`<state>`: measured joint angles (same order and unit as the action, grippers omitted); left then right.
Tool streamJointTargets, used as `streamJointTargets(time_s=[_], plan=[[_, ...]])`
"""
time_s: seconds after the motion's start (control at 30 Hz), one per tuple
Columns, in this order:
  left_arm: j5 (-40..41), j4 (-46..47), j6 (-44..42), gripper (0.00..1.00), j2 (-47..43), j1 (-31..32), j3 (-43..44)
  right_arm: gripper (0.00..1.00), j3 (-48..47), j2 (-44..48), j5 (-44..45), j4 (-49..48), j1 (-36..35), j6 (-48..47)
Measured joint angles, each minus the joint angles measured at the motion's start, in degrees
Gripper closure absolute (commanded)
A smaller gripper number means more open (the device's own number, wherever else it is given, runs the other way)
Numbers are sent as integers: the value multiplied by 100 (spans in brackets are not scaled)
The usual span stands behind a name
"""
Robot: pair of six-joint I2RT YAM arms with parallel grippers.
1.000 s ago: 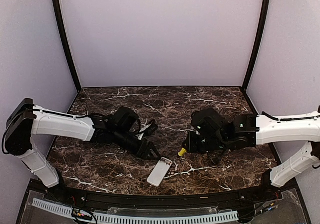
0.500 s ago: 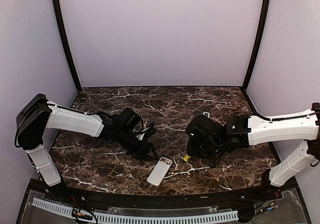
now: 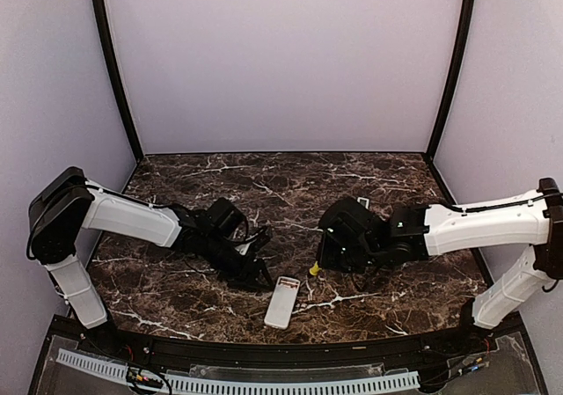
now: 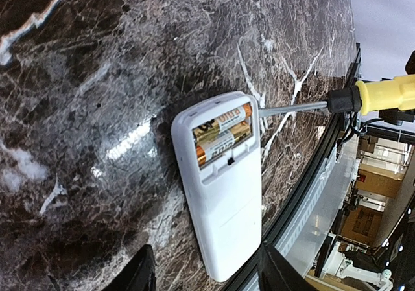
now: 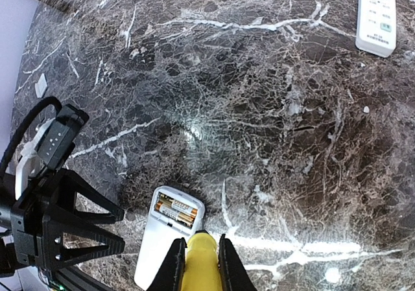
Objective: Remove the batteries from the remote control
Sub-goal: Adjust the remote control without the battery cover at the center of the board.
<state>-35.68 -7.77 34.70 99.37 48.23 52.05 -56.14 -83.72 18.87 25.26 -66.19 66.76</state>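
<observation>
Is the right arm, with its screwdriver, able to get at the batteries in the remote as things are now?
Probably yes. Both batteries lie uncovered in the remote, and the screwdriver tip sits beside that end with nothing between.

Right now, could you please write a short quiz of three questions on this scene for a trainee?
1. True or false: the face-down remote has its battery bay shut.
2. What does the right gripper hold? A, a screwdriver; B, a battery; C, nothing.
3. Fill in: ___ batteries lie in the bay.
Key: 1 false; 2 A; 3 two.
</observation>
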Motion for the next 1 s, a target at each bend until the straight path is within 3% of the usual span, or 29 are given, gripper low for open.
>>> streamJointTargets(time_s=[0.47, 1.0], plan=[[76, 345, 417, 51, -7, 0, -262, 100, -59, -190, -9, -592, 90, -538], [210, 638, 586, 69, 470, -120, 162, 100, -935, -426, 227, 496, -271, -999]])
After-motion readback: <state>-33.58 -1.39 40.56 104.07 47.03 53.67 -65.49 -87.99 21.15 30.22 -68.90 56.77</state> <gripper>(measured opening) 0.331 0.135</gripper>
